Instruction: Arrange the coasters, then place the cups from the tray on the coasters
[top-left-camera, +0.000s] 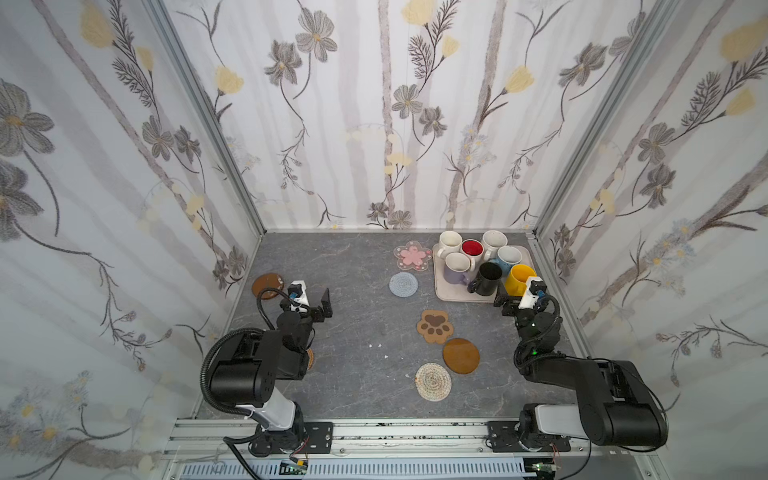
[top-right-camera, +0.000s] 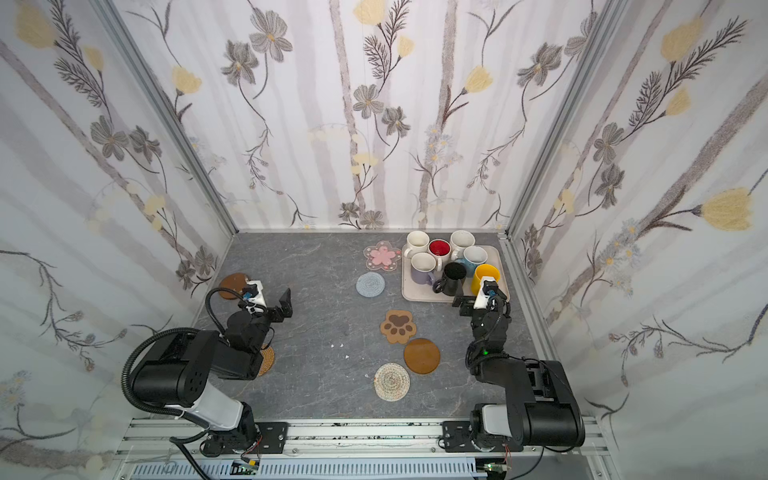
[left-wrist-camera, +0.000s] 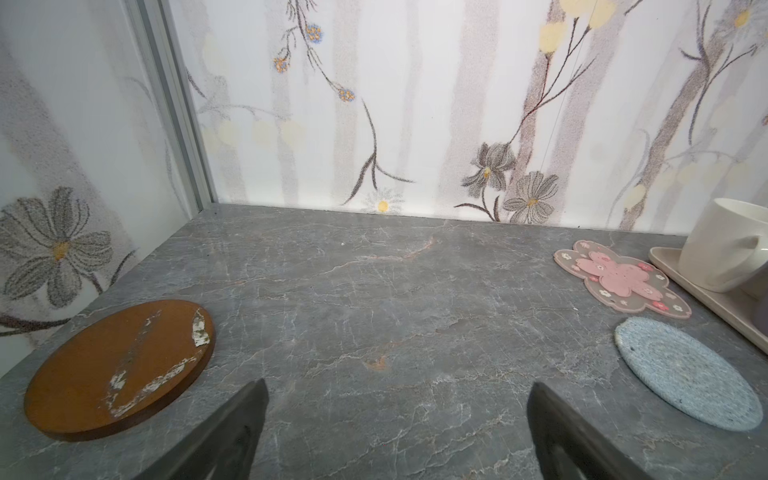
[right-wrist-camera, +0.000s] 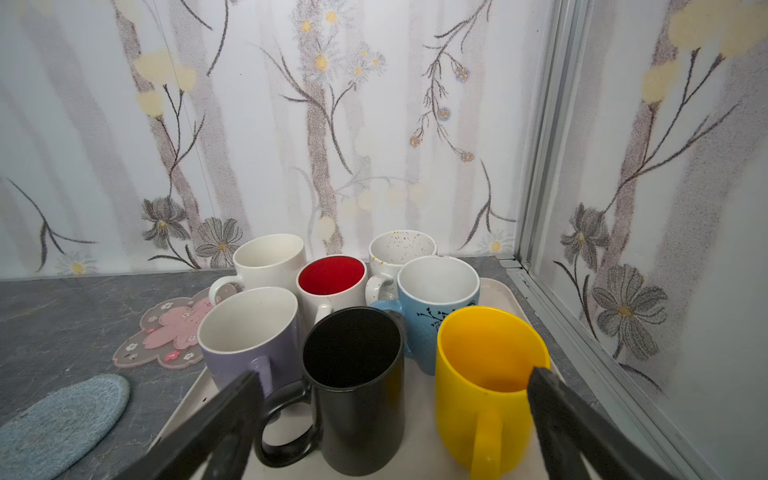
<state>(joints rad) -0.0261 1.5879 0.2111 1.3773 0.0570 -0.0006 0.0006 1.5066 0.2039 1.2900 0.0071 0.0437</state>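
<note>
The large flat beige rectangular tray (top-left-camera: 451, 293) sits at the grey tabletop's (top-left-camera: 357, 270) 1 o'clock corner. It carries, all upright, the ceramic cream-white mug (top-left-camera: 450, 242), red-lined white mug (top-left-camera: 472, 248), speckled cream mug (top-left-camera: 494, 240), light blue mug (top-left-camera: 509, 257), lavender mug (top-left-camera: 457, 266), black mug (top-left-camera: 488, 277) and yellow mug (top-left-camera: 520, 277). At its 9 o'clock lies the pink flower coaster (top-left-camera: 412, 255), at 8 the grey-blue woven round coaster (top-left-camera: 403, 284). Toward the tabletop's 4 o'clock lie the tan paw-shaped coaster (top-left-camera: 434, 326), a brown disc coaster (top-left-camera: 461, 355) and the pale woven round coaster (top-left-camera: 433, 381); a scuffed brown disc coaster (left-wrist-camera: 116, 365) lies at 9. The right end effector (right-wrist-camera: 395, 372), spread wide, hovers at the tray's 5 o'clock corner. The left end effector (left-wrist-camera: 398, 384), also spread, hovers near that scuffed disc.
</note>
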